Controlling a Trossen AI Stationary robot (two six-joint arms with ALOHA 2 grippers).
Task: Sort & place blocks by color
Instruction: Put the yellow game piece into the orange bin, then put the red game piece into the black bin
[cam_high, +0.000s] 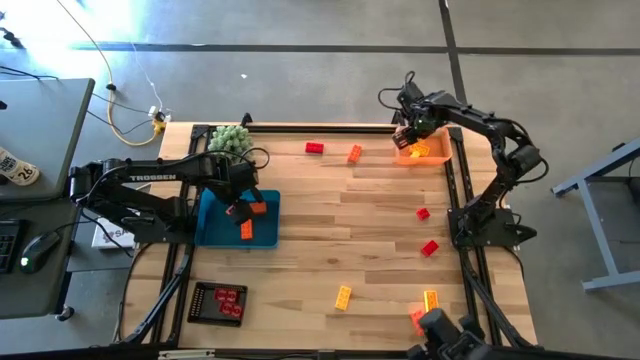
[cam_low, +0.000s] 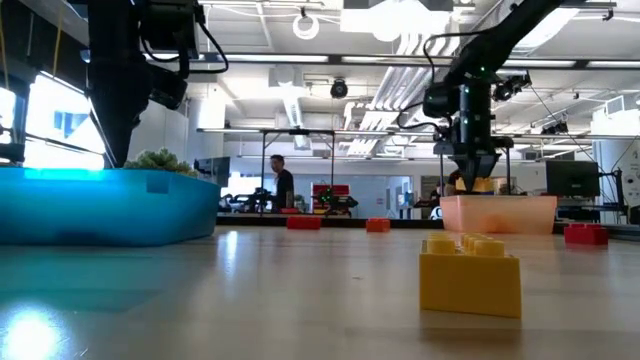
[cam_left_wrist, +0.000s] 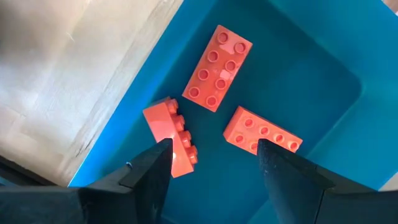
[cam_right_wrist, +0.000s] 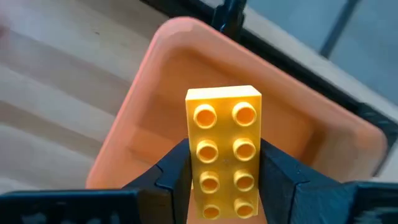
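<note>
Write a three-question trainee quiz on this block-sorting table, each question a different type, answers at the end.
1. True or false: the right tool holds a yellow block over the orange tray.
2. Multiple choice: how many orange blocks lie in the blue tray under the left tool? A) one B) three C) five
3. Fill in: the small dark tray at the near left edge of the table holds ____ blocks.

Key: 1 true; 2 B, and the left tool hangs open above them, holding nothing; 3 red.
</note>
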